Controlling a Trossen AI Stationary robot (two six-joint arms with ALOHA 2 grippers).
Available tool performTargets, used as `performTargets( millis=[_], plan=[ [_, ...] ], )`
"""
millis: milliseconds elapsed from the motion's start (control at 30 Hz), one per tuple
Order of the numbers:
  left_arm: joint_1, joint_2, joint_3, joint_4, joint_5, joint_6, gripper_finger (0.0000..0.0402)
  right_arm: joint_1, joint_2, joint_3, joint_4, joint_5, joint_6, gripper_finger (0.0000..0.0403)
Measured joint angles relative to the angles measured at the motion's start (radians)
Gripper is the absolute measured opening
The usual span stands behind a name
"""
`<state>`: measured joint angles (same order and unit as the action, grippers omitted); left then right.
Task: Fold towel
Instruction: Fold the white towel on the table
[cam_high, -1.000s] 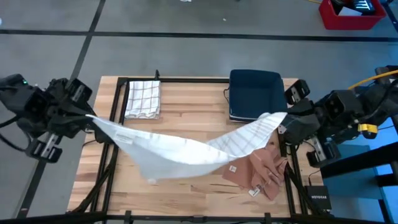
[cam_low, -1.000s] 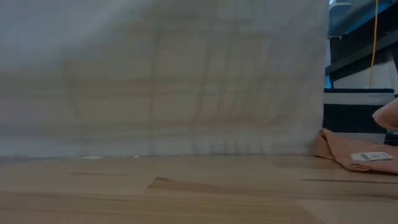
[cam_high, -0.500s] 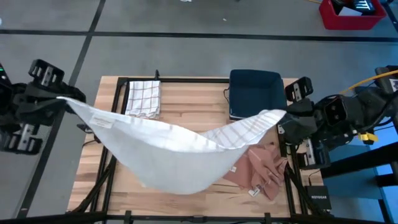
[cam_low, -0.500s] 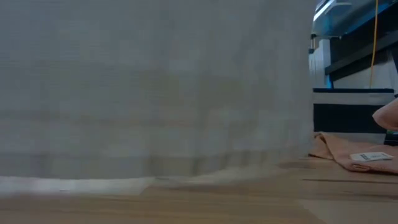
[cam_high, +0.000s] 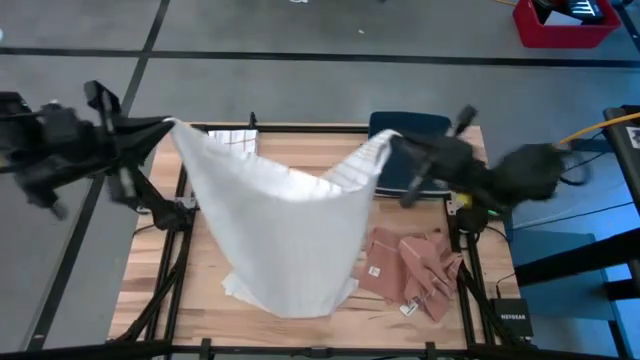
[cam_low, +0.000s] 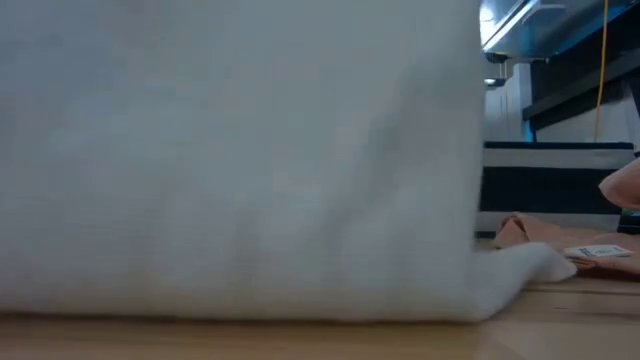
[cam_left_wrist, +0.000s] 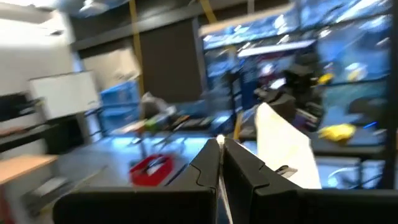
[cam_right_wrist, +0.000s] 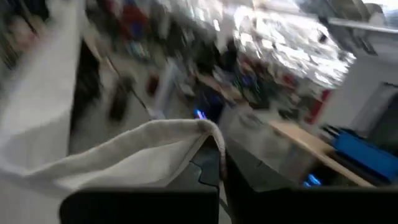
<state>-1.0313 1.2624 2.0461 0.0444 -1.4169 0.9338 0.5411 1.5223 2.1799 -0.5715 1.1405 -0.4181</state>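
While both arms are reaching over the far side of the table (cam_high: 300, 165), we are seeing the white towel (cam_high: 285, 235) hanging between them like a sheet. The left gripper (cam_high: 160, 128) is pinching one top corner with its jaws fully closed on the cloth; the right gripper (cam_high: 395, 143) is pinching the other top corner, its jaws likewise clamped together on the fabric. From those two pinch points the towel is falling away below the jaws, and its lower edge is bunching on the wood.

From overhead we are also making out a folded checked cloth (cam_high: 232, 140) just behind the left corner, a dark blue bin (cam_high: 425, 128) under the right arm, and a crumpled pink cloth (cam_high: 415, 265) lying beside the towel's lower right edge.

At table height, the towel (cam_low: 240, 160) is filling nearly the whole frame, its hem resting on the tabletop, with the pink cloth (cam_low: 560, 245) peeking out past it; neither gripper is showing there.

Looking past the left wrist's closed fingers (cam_left_wrist: 208, 165), we are catching the towel (cam_left_wrist: 283, 146) stretching away toward the other arm. Past the right wrist's closed fingers (cam_right_wrist: 214, 171), the gripped corner of the towel (cam_right_wrist: 134, 152) is draping out from the jaws.
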Motion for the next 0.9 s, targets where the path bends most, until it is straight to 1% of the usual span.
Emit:
performTargets(
  millis=[100,167,267,367,467,533,600,733,900],
  plan=[
    [0.064,-0.064,-0.079,-0.131,-0.015,-0.139,0.0004,-0.095,0.008,0.0,-0.251,-0.051,0.187,0.0007],
    [0.096,-0.114,-0.135,-0.255,-0.037,-0.259,0.0004,-0.159,0.019,0.0,-0.396,-0.085,0.29,0.0005],
    [0.135,-0.202,-0.221,-0.493,-0.063,-0.513,0.0004,-0.238,0.039,-0.011,-0.568,-0.089,0.397,0.0006],
    [0.183,-0.284,-0.305,-0.771,-0.097,-0.819,0.0004,-0.3,0.045,-0.075,-0.646,-0.095,0.452,0.0006],
    [0.227,-0.355,-0.392,-1.048,-0.107,-1.153,0.0004,-0.356,0.042,-0.178,-0.65,-0.132,0.476,0.0004],
    [0.246,-0.389,-0.45,-1.191,-0.108,-1.355,0.0004,-0.388,0.04,-0.266,-0.636,-0.151,0.492,0.0005],
    [0.261,-0.412,-0.515,-1.295,-0.107,-1.51,0.0004,-0.419,0.039,-0.363,-0.592,-0.173,0.496,0.0005],
    [0.299,-0.436,-0.647,-1.408,-0.105,-1.718,0.0004,-0.476,0.039,-0.567,-0.453,-0.256,0.499,0.0004],
    [0.341,-0.447,-0.821,-1.449,-0.101,-1.952,0.0004,-0.535,0.04,-0.817,-0.185,-0.358,0.5,0.0005]
  ],
)
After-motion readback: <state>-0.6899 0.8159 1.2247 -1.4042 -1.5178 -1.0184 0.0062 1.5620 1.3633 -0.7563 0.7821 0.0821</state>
